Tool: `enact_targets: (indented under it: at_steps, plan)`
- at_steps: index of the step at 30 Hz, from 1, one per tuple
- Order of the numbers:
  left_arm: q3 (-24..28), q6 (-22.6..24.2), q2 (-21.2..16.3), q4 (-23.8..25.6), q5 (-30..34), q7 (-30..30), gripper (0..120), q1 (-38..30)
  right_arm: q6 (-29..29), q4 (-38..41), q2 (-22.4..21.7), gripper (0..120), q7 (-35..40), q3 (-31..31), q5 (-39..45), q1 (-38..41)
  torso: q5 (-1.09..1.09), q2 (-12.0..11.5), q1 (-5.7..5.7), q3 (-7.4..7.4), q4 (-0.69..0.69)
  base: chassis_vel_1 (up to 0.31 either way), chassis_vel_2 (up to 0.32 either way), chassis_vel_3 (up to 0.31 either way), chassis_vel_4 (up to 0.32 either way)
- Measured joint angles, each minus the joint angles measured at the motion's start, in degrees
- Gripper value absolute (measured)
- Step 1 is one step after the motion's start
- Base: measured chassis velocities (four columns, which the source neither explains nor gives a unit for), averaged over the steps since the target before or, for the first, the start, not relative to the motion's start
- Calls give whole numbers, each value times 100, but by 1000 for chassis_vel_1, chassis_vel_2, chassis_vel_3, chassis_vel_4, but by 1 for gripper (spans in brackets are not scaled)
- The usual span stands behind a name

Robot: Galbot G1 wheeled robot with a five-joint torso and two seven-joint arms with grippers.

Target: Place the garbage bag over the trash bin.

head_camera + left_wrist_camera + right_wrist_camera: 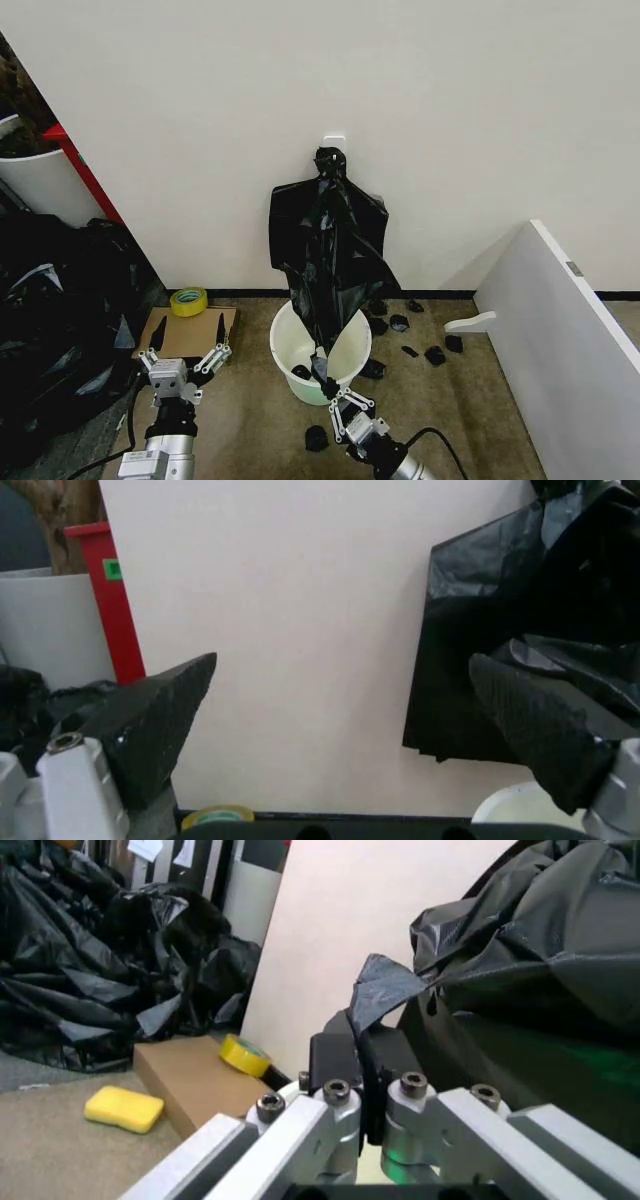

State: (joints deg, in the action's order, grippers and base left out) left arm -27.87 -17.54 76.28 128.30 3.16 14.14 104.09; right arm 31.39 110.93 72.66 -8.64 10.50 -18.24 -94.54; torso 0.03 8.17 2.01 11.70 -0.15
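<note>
The right gripper (327,386) sits low at about 6 o'clock in the head view, right at the near rim of the trash bin (296,345). Its fingers are pressed together on the bottom tip of the garbage bag (330,265). In the right wrist view the gripper (366,1065) pinches a thin black corner of the bag (520,952).

From that pinch the bag runs straight up toward 12 o'clock. Its long side stands up and down. Its top hangs from a white hook (334,142) on the wall (450,120), and its lower end dips into the bin. So the bag is above and behind the right gripper, and the right arm is the nearer one.

The left gripper (186,354) is at about 8 o'clock, well apart from the bin, with its fingers spread wide and holding nothing. It hovers by a flat cardboard box (190,332) with a yellow tape roll (188,301) on it.

The floor (250,430) is a dull flat carpet with small black scraps (435,354) lying near the bin. A white board (570,350) leans at 3 o'clock. A heap of black sacks (50,320) fills 9 o'clock, with a white tub (45,185) behind it.
</note>
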Motion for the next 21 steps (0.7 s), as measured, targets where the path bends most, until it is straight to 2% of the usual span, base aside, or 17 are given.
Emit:
enact_targets:
  at_steps: [8,9,13,16,21]
  plan:
    - [6,-7,11,-8,-18,-7,98,-11,-169,98,-29,1,152,-4,106,65,0,0,0,0,0,0,0,0,0]
    - [6,-6,11,-16,-17,-8,98,-22,-359,148,-22,10,301,-6,133,65,0,0,0,0,1,0,0,0,0]
    - [6,7,13,-22,-4,-7,98,-41,-797,261,-29,28,688,-55,371,34,0,0,0,0,0,0,0,0,0]
    - [4,14,13,-21,4,-8,98,-49,-982,337,-48,34,856,-62,433,27,0,0,0,0,0,0,0,0,0]
    - [-1,32,3,7,33,-7,98,-82,-1694,755,-204,56,1276,-109,710,128,0,0,0,0,0,0,0,0,0]
